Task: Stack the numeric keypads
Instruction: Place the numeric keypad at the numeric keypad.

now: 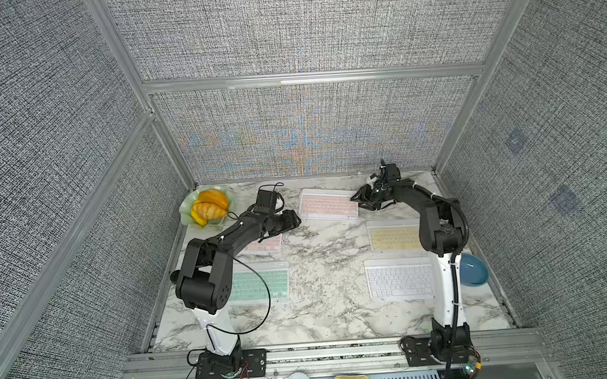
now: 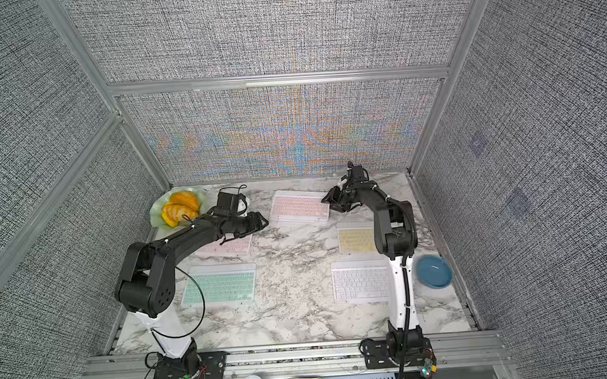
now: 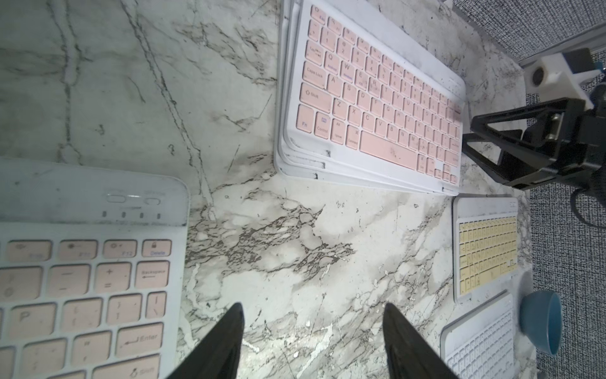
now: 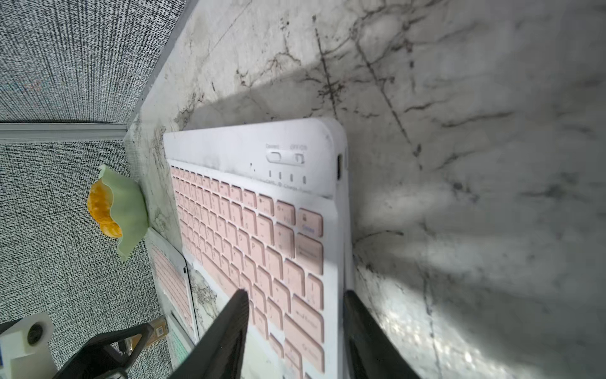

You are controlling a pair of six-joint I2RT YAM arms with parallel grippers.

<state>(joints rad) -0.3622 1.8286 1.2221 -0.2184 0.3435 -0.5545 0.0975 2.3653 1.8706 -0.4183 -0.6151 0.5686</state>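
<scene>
- The green dish (image 1: 187, 216) of orange fruit (image 1: 210, 206) is being shown at the rear left corner of the worktop (image 1: 321, 268). It is being treated as no part of the task.
- The left fingers (image 3: 226, 338) are being held moderately apart, with only bare worktop between them. They are being held just beside the corner of a single pink keypad (image 3: 82, 279). Most of this keypad is being hidden by the left arm (image 1: 226, 242) in both top views.
- The mint keypad (image 1: 261, 285) is being shown alone near the front left, one end being covered by the same arm.
- The stack (image 1: 326, 205) is being built at the rear centre.
  - White frames are being seen fanned beneath its top keypad (image 4: 262, 229), which has pink keys.
  - Their number and key colours are being hidden.
- The right fingers (image 4: 226, 334) are being held apart astride the stack's right short edge, one over the keys and one beside the frame.
  - Whether either is touching cannot be told.
  - The step in hand is being judged as letting go of the top keypad.
  - The fingers are best being opened fully before being lifted straight clear, so that nothing is being dragged askew.
- The yellow keypad (image 1: 393, 237) and white keypad (image 1: 398, 280) are being shown singly at the right, partly covered by the right arm (image 1: 442, 232).
- A blue bowl (image 1: 481, 281) is being seen just beside the white keypad.
</scene>
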